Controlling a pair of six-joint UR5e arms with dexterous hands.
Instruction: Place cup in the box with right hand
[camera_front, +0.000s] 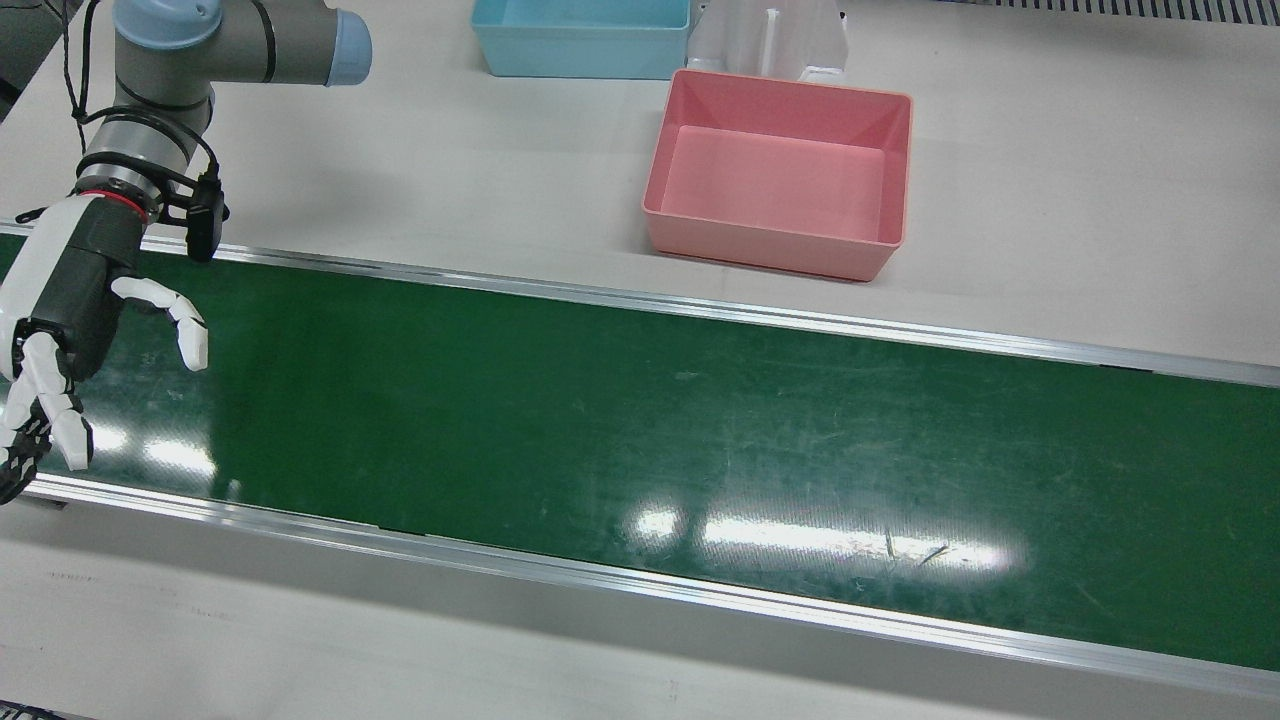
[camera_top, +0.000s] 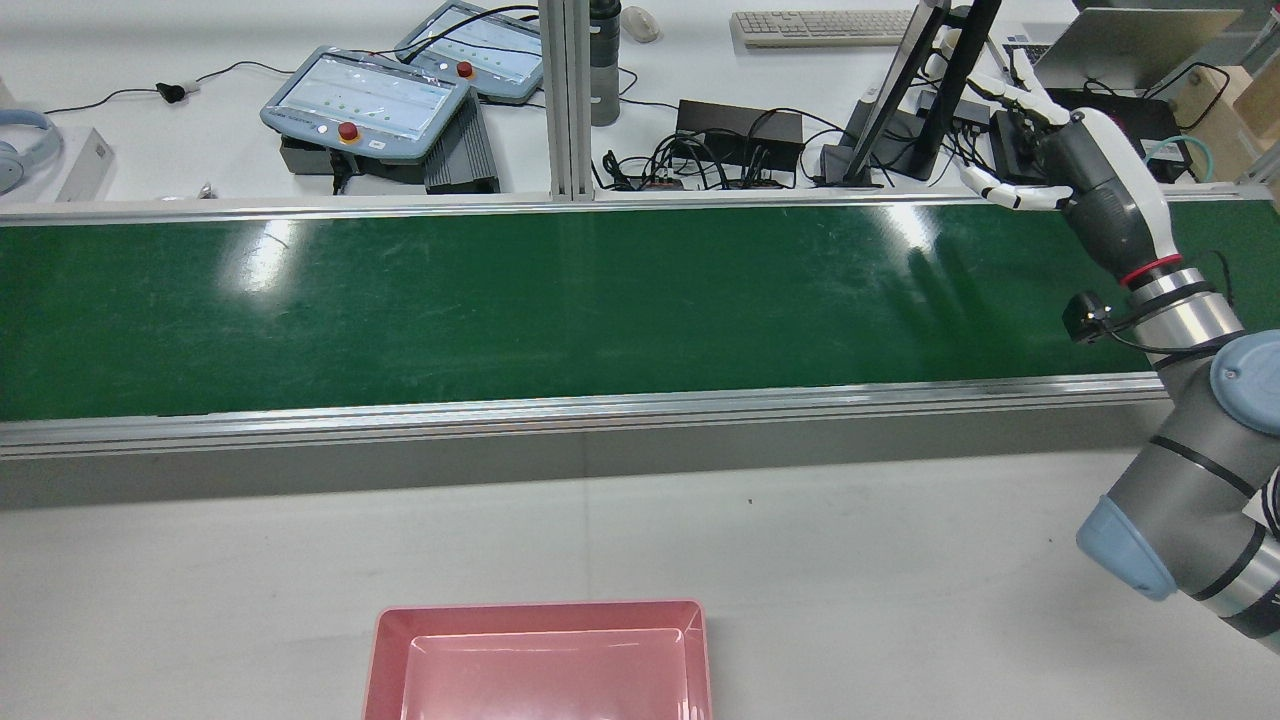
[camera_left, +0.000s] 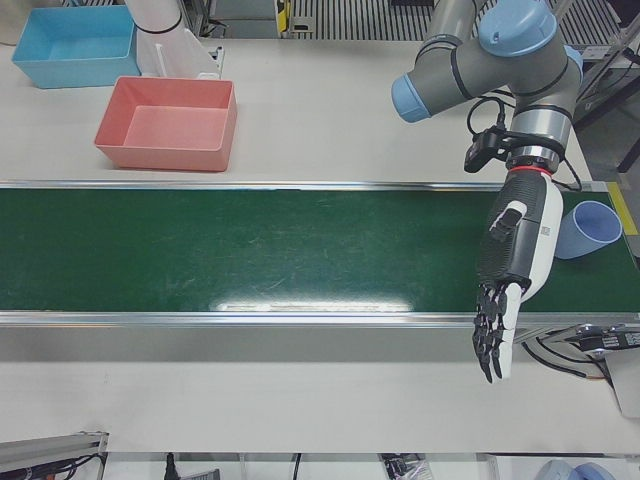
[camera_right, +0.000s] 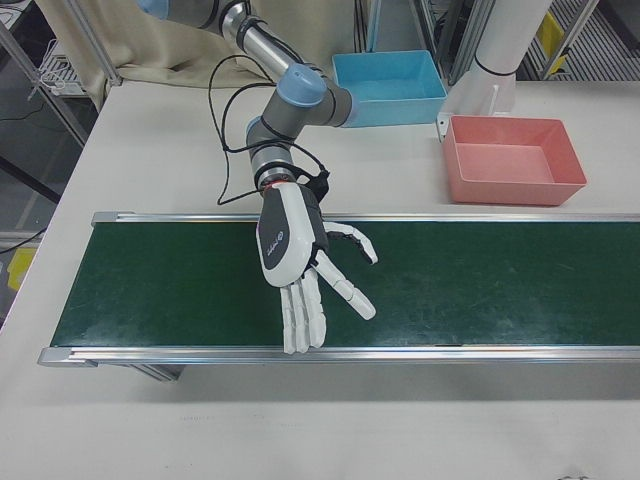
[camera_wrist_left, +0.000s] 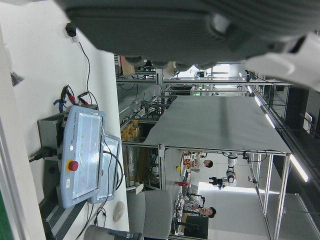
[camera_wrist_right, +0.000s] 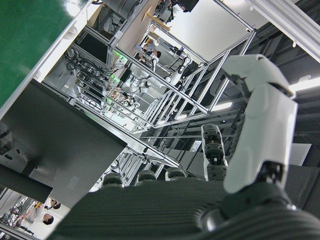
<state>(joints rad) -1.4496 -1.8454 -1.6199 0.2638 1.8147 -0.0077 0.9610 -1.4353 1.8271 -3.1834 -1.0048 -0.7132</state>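
A light blue cup (camera_left: 590, 230) stands upright at the far right end of the green belt (camera_left: 250, 250), seen only in the left-front view. My left hand (camera_left: 515, 260) is open and empty right beside it, fingers pointing past the belt's near edge and partly hiding it. My right hand (camera_front: 60, 330) is open and empty above the other end of the belt, also in the rear view (camera_top: 1060, 150) and the right-front view (camera_right: 295, 260). The empty pink box (camera_front: 655, 190) stands on the table behind the belt (camera_top: 540, 612) (camera_left: 165, 150) (camera_right: 515, 190).
A blue bin (camera_front: 580, 55) and a white pedestal (camera_front: 770, 40) stand behind the pink box. Metal rails (camera_front: 640, 580) edge the belt on both sides. Teach pendants (camera_top: 360, 100), cables and a monitor stand (camera_top: 900, 90) lie beyond the belt on the operators' side.
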